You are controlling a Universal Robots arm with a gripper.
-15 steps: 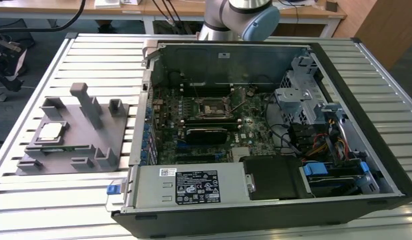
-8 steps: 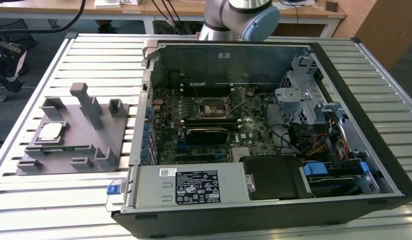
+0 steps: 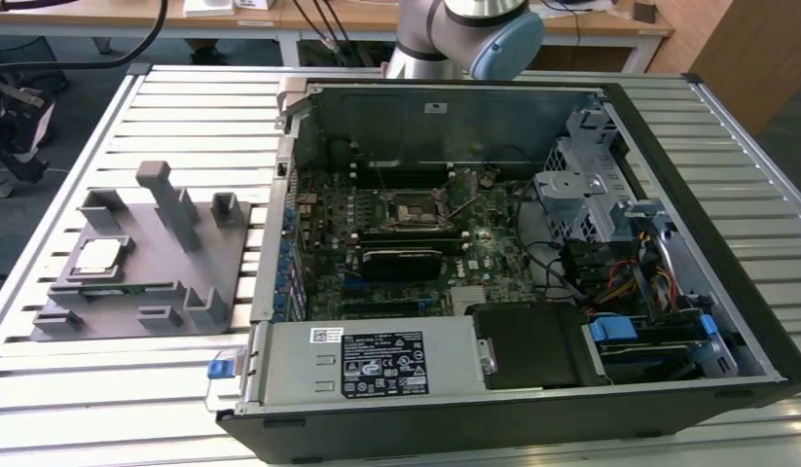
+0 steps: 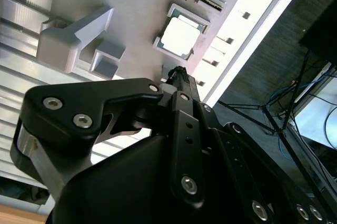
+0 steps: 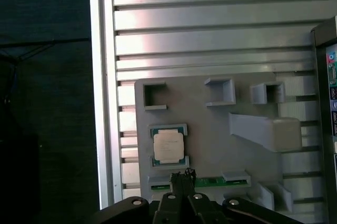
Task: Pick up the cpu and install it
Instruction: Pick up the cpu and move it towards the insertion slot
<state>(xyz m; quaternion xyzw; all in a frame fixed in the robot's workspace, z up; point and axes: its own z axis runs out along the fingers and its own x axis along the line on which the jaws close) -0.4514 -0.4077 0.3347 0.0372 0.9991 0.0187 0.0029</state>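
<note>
The cpu [image 3: 99, 255] is a small silver-topped square chip lying flat in a raised holder on the grey fixture plate [image 3: 140, 321], at the exterior view's left. In both wrist views it shows from above [image 5: 168, 146] [image 4: 180, 37]. My gripper [image 5: 181, 174] hovers high over the fixture, its two black fingers pressed together with nothing between them; the tips [image 4: 176, 71] sit just beside the cpu, over the plate's edge near a green memory stick [image 5: 210, 182]. The black socket frame [image 3: 410, 209] lies on the motherboard inside the open computer case [image 3: 530, 409].
The fixture carries several upright grey blocks, the tallest a slanted post [image 3: 166, 199] [image 5: 266, 129]. The slatted metal table [image 3: 140, 399] ends close beside the fixture [image 5: 102, 103], with dark floor beyond. The arm's base [image 3: 465, 29] stands behind the case.
</note>
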